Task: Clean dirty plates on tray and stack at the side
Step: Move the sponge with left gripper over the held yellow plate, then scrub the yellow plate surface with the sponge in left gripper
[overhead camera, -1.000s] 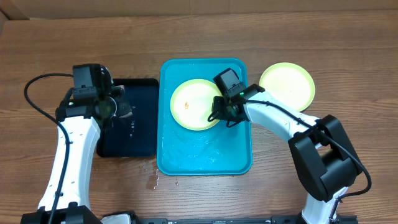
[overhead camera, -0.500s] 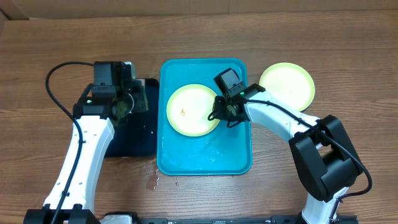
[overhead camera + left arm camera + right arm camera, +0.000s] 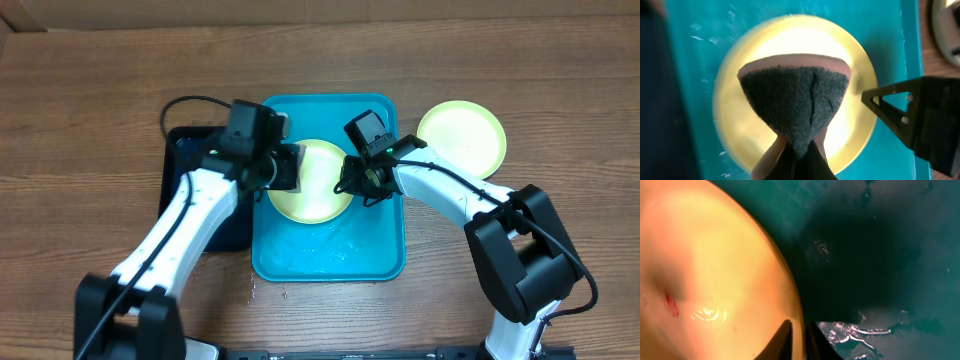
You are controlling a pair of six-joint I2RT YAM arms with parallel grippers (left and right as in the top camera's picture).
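A pale lime-green plate (image 3: pixel 322 195) lies in the turquoise tray (image 3: pixel 330 250). It also shows in the left wrist view (image 3: pixel 755 130) and in the right wrist view (image 3: pixel 715 270), where a small red smear marks it. My right gripper (image 3: pixel 352 184) is closing on this plate's right rim (image 3: pixel 801 335). My left gripper (image 3: pixel 284 168) is shut on a dark sponge with a pink backing (image 3: pixel 795 105), held just over the plate's left part. A second lime-green plate (image 3: pixel 461 137) lies on the table to the right of the tray. The light blue plate is out of view.
A dark navy tray (image 3: pixel 195 190) lies left of the turquoise tray, partly under my left arm. Water drops wet the turquoise tray floor (image 3: pixel 860 330) and the table at its front left corner (image 3: pixel 247 290). A cardboard wall (image 3: pixel 320 10) runs along the back.
My left arm has swung right from over the dark tray, carrying the sponge over the plate. My right gripper has stayed at the plate's rim, closing.
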